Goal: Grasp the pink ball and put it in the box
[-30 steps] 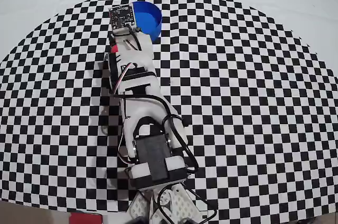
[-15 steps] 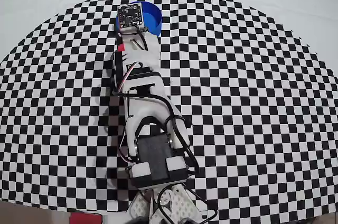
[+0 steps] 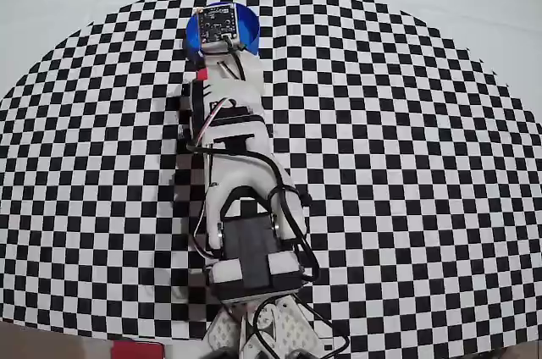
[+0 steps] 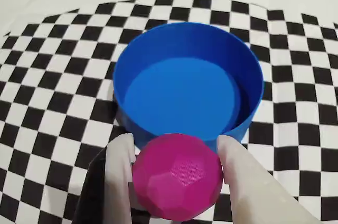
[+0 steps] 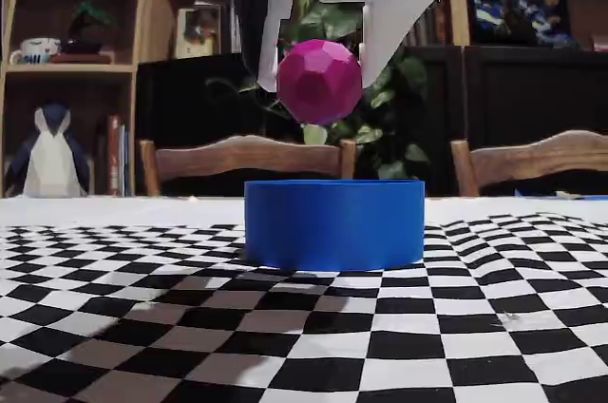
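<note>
End effector (image 5: pixel 318 75) pinching pink ball (image 5: pixel 319 81) — held above blue box (image 5: pixel 333 223).
Wrist view: ball (image 4: pixel 177 176) betw. both fingers (image 4: pixel 120 168), just short of box's near rim; box sits on checkered worktop (image 5: pixel 399 327).

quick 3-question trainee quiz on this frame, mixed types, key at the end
1. True or false: the pink ball lies inside the box.
2. In the fixed view, the ball is: A) on the checkered cloth, B) held in the air above the box, C) behind the chairs.
3. What does the box hold, going by the wrist view?

Key
1. False; the tool clamps it between its fingers.
2. B
3. Nothing; its blue floor is bare.
</note>
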`<state>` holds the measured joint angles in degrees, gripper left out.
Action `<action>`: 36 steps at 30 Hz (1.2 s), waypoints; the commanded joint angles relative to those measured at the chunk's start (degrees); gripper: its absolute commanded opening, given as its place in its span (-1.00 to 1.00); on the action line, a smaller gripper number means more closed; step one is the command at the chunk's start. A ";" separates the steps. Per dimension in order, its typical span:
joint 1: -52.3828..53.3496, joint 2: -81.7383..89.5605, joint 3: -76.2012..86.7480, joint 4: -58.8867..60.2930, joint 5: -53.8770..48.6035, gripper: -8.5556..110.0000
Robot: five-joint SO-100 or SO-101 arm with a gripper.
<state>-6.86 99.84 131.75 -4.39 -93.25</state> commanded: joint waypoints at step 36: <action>2.11 -17.40 -24.08 1.76 -1.23 -0.85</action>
<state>-5.01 82.18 110.92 -2.81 -94.04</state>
